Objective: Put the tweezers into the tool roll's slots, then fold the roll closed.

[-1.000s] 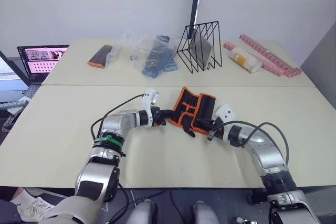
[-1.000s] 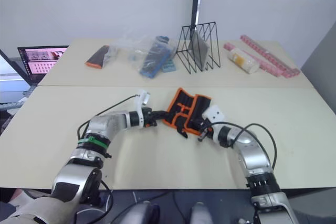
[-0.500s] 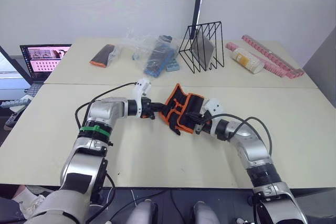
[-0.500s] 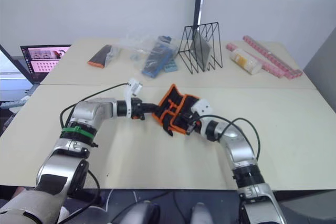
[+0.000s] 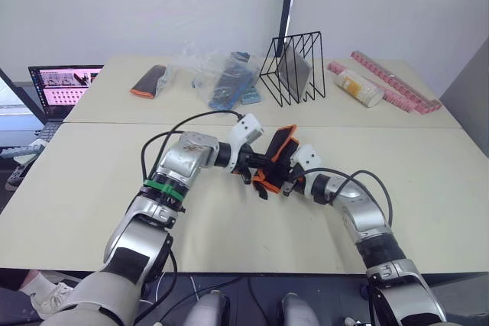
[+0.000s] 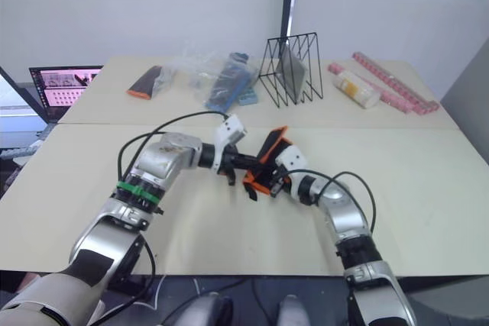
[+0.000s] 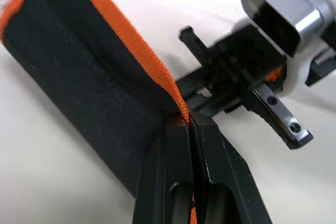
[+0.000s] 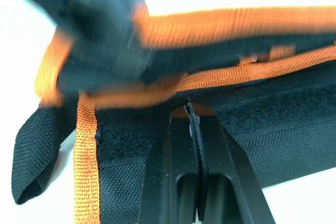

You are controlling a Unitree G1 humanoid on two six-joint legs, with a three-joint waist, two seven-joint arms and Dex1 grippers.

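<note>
Tool roll [image 5: 273, 159] half folded, mid-desk [image 5: 92, 188], nothing showing inside; left tool [image 7: 190, 129] and right tool [image 8: 193, 124] both clenched on its orange edge.

Beige counter [image 5: 92, 188]: tool roll [image 5: 273, 159] centre; far side: pouch [image 5: 147, 82], plastic bag [image 5: 221, 78], wire rack [image 5: 294, 66], bottle [image 5: 355, 86].

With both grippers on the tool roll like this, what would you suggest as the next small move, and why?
Probably carry the left gripper a little further over and press its flap flat. It is shut on the orange edge of the tool roll, which stands half folded, while the right gripper pinches the other edge.
</note>
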